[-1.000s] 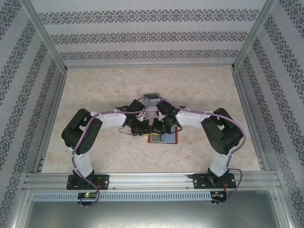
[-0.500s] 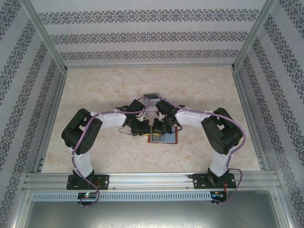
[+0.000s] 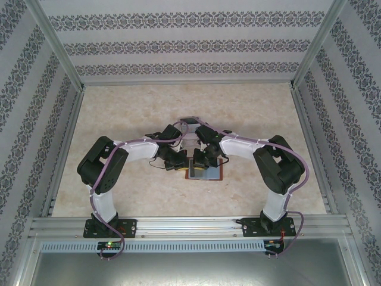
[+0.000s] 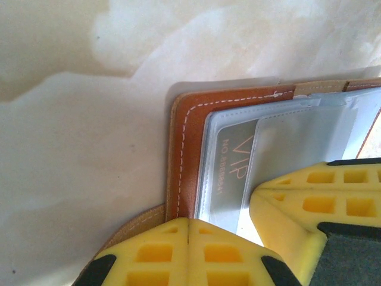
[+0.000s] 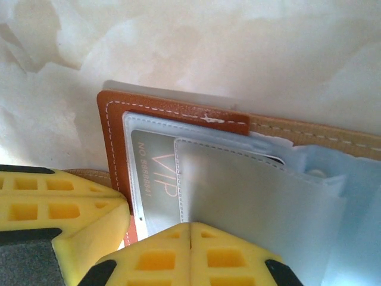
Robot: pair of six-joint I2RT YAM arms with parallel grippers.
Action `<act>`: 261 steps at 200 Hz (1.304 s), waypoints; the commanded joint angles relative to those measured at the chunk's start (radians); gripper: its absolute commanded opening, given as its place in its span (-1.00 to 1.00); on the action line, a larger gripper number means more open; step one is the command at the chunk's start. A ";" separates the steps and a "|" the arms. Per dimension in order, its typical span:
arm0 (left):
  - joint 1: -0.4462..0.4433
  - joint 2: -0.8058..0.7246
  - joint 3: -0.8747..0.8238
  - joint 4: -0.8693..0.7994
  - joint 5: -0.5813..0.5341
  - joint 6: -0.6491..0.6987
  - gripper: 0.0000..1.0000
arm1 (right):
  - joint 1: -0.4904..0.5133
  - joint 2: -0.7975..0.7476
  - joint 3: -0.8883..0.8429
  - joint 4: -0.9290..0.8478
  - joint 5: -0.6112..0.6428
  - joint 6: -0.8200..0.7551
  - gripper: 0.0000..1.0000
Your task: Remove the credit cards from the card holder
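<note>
Cards (image 4: 235, 158) sit tucked inside the open wallet (image 4: 181, 149) at mid-frame on the bench (image 4: 71, 149), none visibly out; left claw (image 4: 189, 250) and right claw (image 5: 190, 250) both pinched shut at its edge, extraction apparently just beginning.

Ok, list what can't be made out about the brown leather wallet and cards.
- Top view: reddish-brown leather wallet tiny, half under the arms.
- Left wrist view: left gripper hides a wallet corner; pinching anything, unclear.
- Right wrist view: blue-grey pocket flap overlaps the grey VIP card; card count unknown.
</note>
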 commanded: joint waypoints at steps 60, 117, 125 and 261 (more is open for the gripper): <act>-0.009 0.012 -0.013 0.111 0.107 -0.091 -1.00 | 0.011 -0.011 -0.005 -0.066 0.064 -0.024 -0.91; -0.009 0.059 -0.040 0.133 0.115 -0.101 -1.00 | 0.010 -0.012 -0.004 -0.068 0.065 -0.025 -0.91; -0.009 0.063 -0.041 0.126 0.111 -0.099 -1.00 | 0.011 -0.013 -0.004 -0.071 0.067 -0.025 -0.91; -0.020 0.082 0.023 -0.058 0.001 -0.008 -1.00 | 0.006 -0.080 0.035 -0.210 0.173 -0.059 -0.76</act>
